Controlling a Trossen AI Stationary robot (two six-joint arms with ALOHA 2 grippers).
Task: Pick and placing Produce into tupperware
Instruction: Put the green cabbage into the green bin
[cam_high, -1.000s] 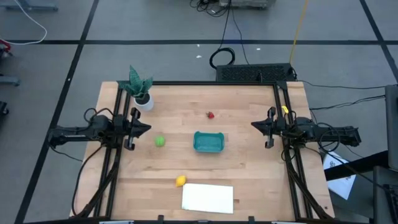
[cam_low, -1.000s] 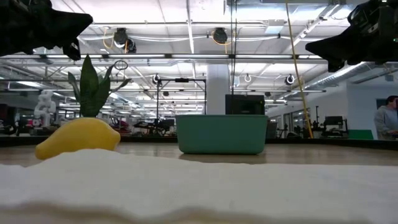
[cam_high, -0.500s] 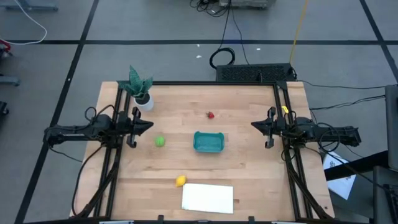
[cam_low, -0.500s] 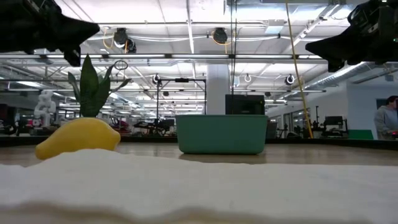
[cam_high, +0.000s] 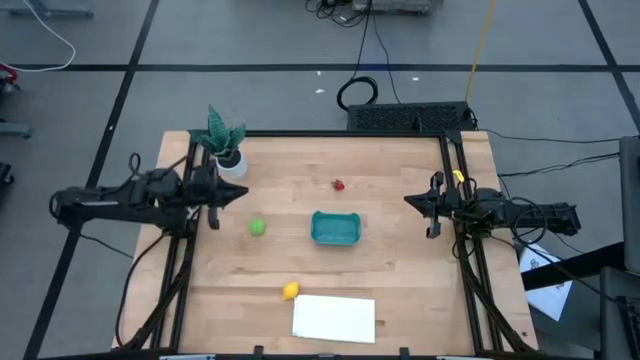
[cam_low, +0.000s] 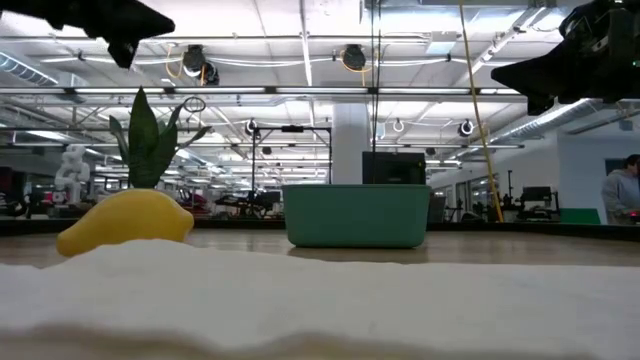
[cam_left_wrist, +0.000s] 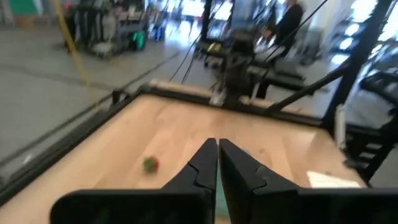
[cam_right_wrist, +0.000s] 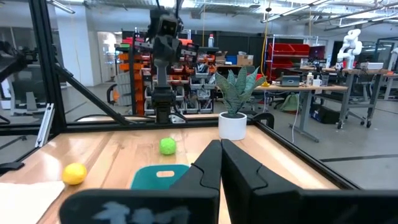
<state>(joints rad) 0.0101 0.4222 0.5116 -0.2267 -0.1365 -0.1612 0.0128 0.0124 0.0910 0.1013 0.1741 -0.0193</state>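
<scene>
The teal tupperware (cam_high: 335, 228) sits near the middle of the wooden worktop (cam_high: 400, 290), its long axis running between the left and right edges and its open side up. From above it holds nothing that can be made out. The lime-green piece (cam_high: 257, 227) lies well to the tub's left, level with it. The small red piece (cam_high: 339, 184) lies apart from the tub toward the far edge. The yellow lemon-like piece (cam_high: 290, 291) rests toward the near edge, close to the far left corner of the flat white sheet (cam_high: 334, 318), its long axis roughly parallel to that edge.

The left end effector (cam_high: 236, 194) hangs above the worktop by the left edge, near the potted plant (cam_high: 224, 140) at the far left corner, pointing toward the middle. In the left wrist view its fingers (cam_left_wrist: 205, 163) are pressed together and grip nothing. The right end effector (cam_high: 413, 201) hangs by the right edge, pointing toward the tub, and the right wrist view shows its fingers (cam_right_wrist: 208, 165) likewise closed and empty.

The low view shows the tub's plain long side wall and the lemon's pointed tip aimed left, but neither the green nor the red piece. The right wrist view takes in the green piece, the lemon, the tub and the plant, while the red piece shows only from above and in the left wrist view.
</scene>
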